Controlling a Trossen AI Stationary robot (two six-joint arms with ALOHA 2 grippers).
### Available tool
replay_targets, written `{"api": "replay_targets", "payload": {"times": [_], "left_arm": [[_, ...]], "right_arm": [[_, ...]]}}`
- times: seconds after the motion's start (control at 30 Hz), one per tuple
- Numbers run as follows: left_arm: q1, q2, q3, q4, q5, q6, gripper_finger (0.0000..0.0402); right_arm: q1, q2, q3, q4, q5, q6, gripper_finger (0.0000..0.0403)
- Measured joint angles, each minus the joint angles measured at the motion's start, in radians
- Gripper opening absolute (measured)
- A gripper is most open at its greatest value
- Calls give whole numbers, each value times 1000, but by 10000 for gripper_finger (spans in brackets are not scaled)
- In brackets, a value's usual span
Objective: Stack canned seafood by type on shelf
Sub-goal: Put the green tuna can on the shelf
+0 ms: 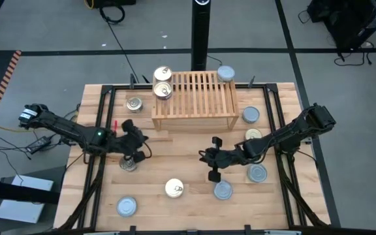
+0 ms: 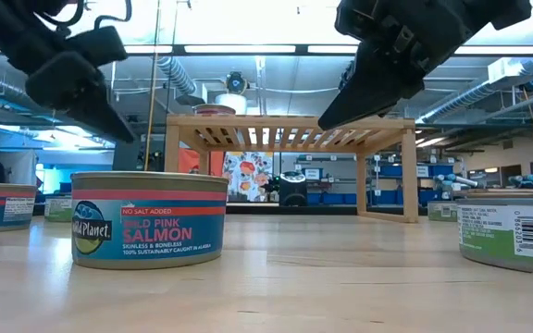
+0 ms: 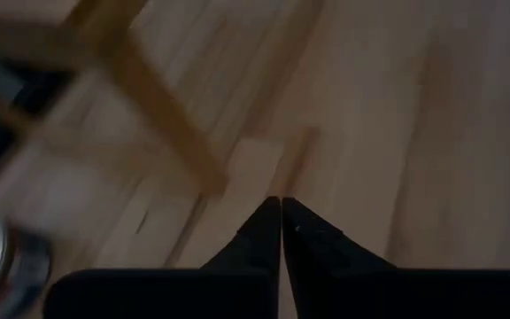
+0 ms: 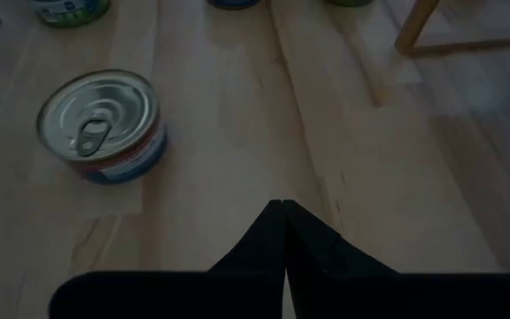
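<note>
Left gripper (image 1: 136, 140): fingers pressed together, empty, above the table left of centre. A tin (image 1: 129, 162) sits just beside it on the near side, closest of all tins to this arm.

Right gripper (image 1: 209, 155): fingers pressed together, empty, right of centre. Gold-lidded tin (image 1: 174, 188) lies nearer the front edge and toward the left; a silver-lidded tin (image 1: 222, 190) is just nearer the front.

Shelf (image 1: 194, 98): far centre, long axis left to right. Two gold tins (image 1: 162, 81) on its left end, one silver tin (image 1: 226, 73) at the right rear corner.

Remaining tins are scattered on the table: short, round, pull-tab lids, upright.
</note>
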State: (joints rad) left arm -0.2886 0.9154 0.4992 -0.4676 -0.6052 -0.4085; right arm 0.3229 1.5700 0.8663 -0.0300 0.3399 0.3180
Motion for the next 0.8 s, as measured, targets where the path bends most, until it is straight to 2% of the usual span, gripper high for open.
{"api": "replay_targets", "payload": {"times": [0.2, 0.3, 0.47, 0.8], "left_arm": [[0, 13, 0, -226, 14, -210, 61], [0, 38, 0, -286, 14, -262, 80], [0, 102, 0, -285, 29, -275, 99], [23, 297, 0, -236, 30, -310, 102]], "right_arm": [[1, 0, 0, 6, -1, 0, 13], [1, 0, 0, 8, -1, 0, 12], [1, 0, -1, 18, -1, 0, 13], [12, 0, -1, 32, -1, 0, 14]]}}
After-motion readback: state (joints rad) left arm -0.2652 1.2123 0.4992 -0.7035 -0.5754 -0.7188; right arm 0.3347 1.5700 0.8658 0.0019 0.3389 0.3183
